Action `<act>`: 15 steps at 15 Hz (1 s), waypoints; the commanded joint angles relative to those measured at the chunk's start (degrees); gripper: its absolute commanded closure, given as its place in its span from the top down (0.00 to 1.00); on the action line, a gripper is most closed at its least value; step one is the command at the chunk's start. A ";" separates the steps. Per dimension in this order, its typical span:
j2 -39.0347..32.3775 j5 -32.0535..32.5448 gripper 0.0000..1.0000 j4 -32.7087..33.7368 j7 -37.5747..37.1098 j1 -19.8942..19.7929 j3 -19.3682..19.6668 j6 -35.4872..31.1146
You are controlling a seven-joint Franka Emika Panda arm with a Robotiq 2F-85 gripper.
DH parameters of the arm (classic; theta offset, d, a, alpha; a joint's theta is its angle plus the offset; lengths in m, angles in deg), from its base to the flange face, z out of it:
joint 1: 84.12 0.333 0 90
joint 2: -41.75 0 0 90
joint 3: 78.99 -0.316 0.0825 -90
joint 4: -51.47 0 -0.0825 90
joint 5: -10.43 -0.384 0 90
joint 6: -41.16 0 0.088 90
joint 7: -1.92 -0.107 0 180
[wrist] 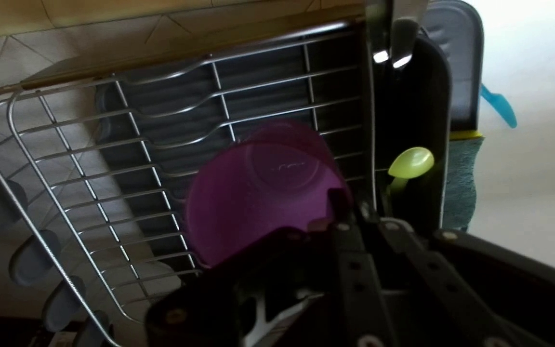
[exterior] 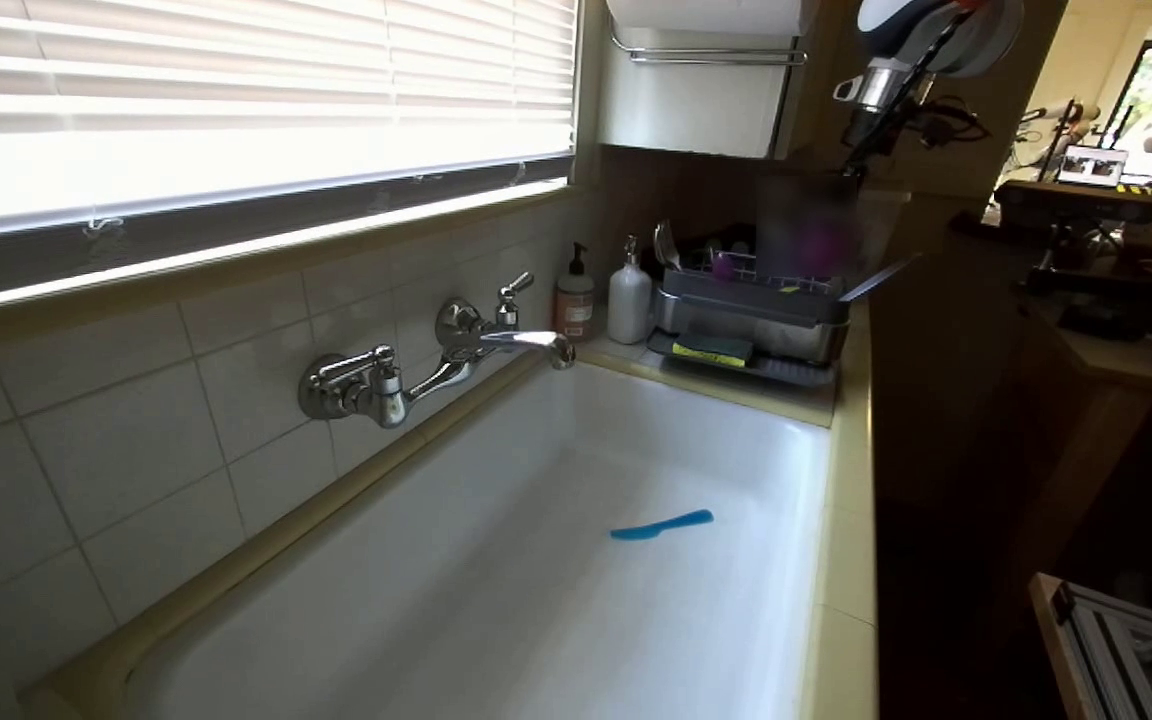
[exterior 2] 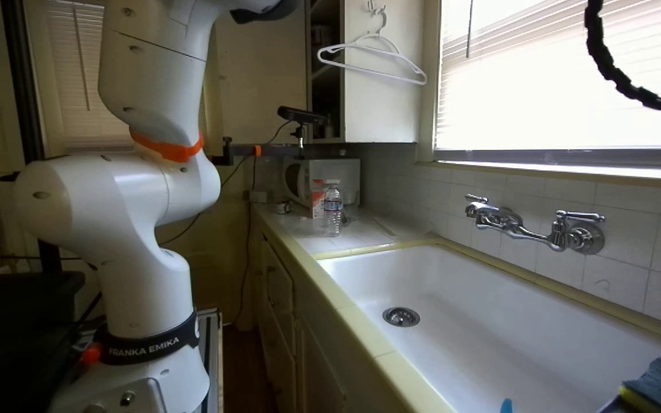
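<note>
Purple cup (wrist: 258,207) in the claw (wrist: 353,206), above the wire rack (wrist: 221,91)

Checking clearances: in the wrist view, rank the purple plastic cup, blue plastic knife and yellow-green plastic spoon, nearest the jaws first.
1. Purple cup: at the jaws, picture's left.
2. Yellow-green spoon: picture's upper right.
3. Blue knife: farther upper right.

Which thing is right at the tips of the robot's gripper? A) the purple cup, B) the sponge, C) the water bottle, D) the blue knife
A: in the wrist view, the tips of the shut gripper overlap the edge of the purple cup.
</note>
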 commanded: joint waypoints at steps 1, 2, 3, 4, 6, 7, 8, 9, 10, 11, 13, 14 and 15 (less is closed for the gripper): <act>9.26 0.05 0.01 -13.18 -0.82 2.77 1.37 -6.58; 10.94 -0.19 0.01 -15.53 -1.01 3.40 1.64 -7.92; 12.21 -0.46 0.01 -17.15 -0.92 4.04 2.01 -8.94; 13.81 -0.58 0.01 -19.07 -0.94 4.84 2.39 -9.96; 16.42 -0.74 0.01 -22.18 -0.73 6.46 3.23 -11.84; 17.65 -0.72 0.01 -23.57 -0.72 7.33 3.68 -12.46; 18.95 -0.51 0.01 -24.96 -0.91 8.28 4.14 -13.12; 19.91 -0.38 0.01 -25.90 -0.88 9.21 4.69 -13.52; 21.13 -0.23 0.01 -27.19 -1.10 10.24 5.22 -13.95; 22.12 -0.14 0.01 -28.09 -1.38 11.19 5.74 -14.21; 24.01 0.23 0.01 -29.99 -2.05 13.20 6.69 -14.75; 24.74 0.53 0.01 -30.50 -2.34 14.19 7.15 -14.47; 25.61 0.89 0.01 -31.26 -2.59 15.26 7.54 -14.39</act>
